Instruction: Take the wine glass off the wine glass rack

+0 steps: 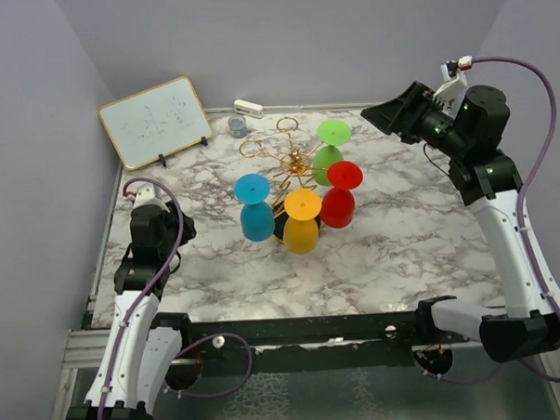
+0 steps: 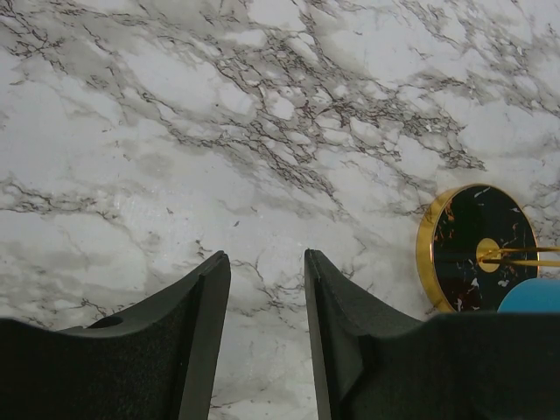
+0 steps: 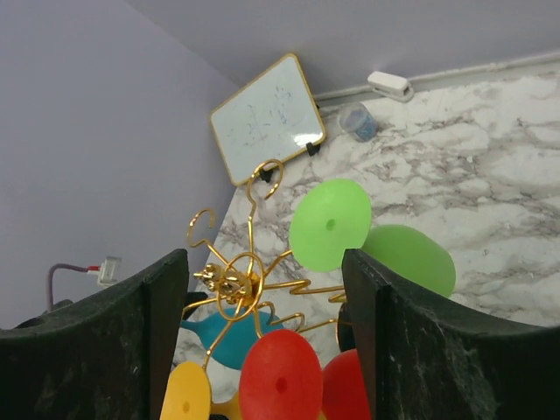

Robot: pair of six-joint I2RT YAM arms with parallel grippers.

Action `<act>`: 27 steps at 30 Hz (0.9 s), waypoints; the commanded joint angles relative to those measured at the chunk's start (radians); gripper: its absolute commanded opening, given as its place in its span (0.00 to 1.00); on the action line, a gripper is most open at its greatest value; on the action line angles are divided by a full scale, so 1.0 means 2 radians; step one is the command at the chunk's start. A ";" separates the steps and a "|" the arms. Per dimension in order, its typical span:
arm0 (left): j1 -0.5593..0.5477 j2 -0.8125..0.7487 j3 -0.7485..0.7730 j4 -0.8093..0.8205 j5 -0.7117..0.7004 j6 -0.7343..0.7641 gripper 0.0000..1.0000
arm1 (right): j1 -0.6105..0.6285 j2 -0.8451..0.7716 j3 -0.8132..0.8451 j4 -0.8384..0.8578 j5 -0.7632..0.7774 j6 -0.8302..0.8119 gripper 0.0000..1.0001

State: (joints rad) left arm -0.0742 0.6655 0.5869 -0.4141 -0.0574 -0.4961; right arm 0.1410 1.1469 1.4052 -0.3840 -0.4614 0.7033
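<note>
Across the top view, a marble table [image 1: 402, 242]. At upper right, raised high and aimed toward the middle, the right gripper [image 1: 369, 115], fingers spread wide with nothing between. At middle left, low over bare marble and well apart from the rack, the left gripper [image 2: 267, 258], jaws parted by a narrow gap, also empty. Upper left, a propped whiteboard [image 1: 155, 121]. Just above centre, the gold wine glass rack [image 1: 297, 163], hung with four inverted glasses: green glass [image 1: 331, 144] behind, red glass [image 1: 340, 193] at right, yellow glass [image 1: 303, 220] in front, blue glass [image 1: 254, 206] at left. Near the far edge, a small grey cup [image 1: 236, 126].
</note>
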 commanded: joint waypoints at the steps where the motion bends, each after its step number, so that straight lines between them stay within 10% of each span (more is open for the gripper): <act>1: -0.001 -0.006 0.009 -0.001 -0.008 -0.004 0.42 | -0.001 0.020 0.012 -0.042 -0.010 0.011 0.72; 27: -0.002 -0.011 0.008 0.000 -0.007 -0.004 0.41 | -0.001 0.127 0.030 -0.023 -0.072 0.024 0.62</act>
State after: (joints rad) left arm -0.0742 0.6575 0.5869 -0.4145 -0.0574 -0.4999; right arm 0.1410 1.3888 1.4410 -0.4625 -0.5671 0.7452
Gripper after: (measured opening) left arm 0.416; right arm 0.624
